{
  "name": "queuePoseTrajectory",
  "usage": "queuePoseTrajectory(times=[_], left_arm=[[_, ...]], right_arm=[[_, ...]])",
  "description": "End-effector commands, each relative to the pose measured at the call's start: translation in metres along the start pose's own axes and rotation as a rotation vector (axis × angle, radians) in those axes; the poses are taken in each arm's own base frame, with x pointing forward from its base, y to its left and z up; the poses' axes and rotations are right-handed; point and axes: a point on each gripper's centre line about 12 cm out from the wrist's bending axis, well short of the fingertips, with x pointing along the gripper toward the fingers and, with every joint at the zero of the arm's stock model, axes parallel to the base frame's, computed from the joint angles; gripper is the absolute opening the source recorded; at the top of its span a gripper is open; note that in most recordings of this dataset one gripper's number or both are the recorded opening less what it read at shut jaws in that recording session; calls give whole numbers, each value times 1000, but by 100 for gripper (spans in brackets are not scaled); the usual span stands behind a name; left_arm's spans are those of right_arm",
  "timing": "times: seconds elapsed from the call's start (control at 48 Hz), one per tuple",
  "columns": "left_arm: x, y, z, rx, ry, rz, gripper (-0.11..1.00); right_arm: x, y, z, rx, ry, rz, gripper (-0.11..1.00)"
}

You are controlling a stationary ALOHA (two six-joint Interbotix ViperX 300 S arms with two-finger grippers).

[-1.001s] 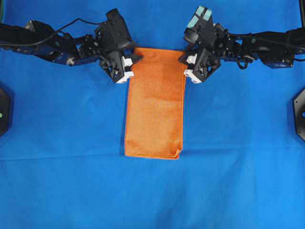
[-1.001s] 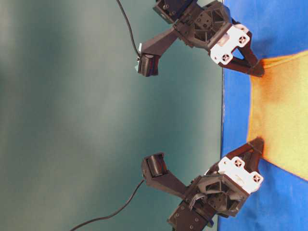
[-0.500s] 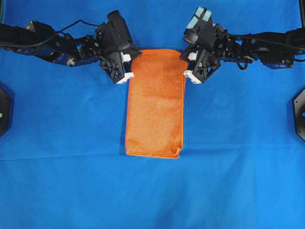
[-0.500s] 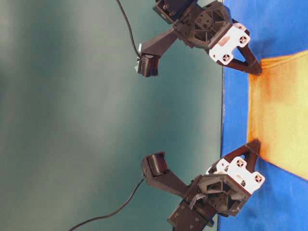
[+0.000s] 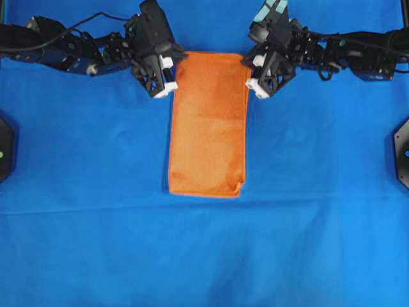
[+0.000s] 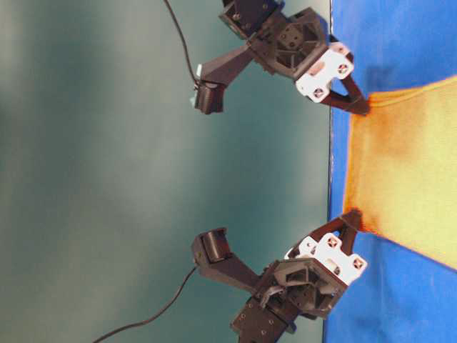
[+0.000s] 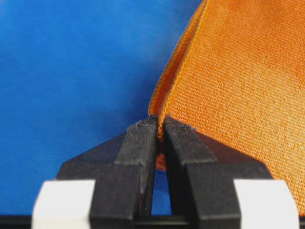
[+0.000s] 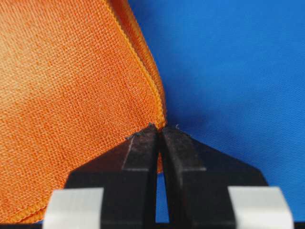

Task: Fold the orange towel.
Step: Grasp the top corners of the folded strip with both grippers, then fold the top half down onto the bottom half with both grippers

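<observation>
Both claws, left claw (image 5: 174, 64) and right claw (image 5: 248, 65), clamped on the orange towel (image 5: 208, 128) at its twelve-o'clock corners; next, carry them toward six o'clock.

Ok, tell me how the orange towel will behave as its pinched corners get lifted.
The orange towel probably hangs limp: it already drapes in a sheet from both pinched corners. Its woven ribbed texture likely grips the fingers well. Stacked layers may shift apart.
</observation>
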Motion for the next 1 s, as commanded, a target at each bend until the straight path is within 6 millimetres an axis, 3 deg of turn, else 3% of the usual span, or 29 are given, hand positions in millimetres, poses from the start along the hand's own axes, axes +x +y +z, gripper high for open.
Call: queuePoseTrajectory(times=[0.0, 0.271, 0.459, 0.709, 0.98], left_arm=[[-5, 11, 19, -8, -52, 24, 2], [-6, 14, 23, -5, -59, 30, 2], [-20, 10, 36, 8, -64, 18, 2], [-52, -9, 55, 64, -81, -25, 2], [-83, -60, 48, 120, -76, -144, 2]], right_arm=[[-11, -5, 21, -4, -65, -8, 2], [-14, -10, 27, -13, -80, -18, 2], [-23, -5, 33, -11, -106, -7, 2], [-51, 26, 45, -55, -125, 40, 2], [-78, 75, 35, -92, -116, 143, 2]])
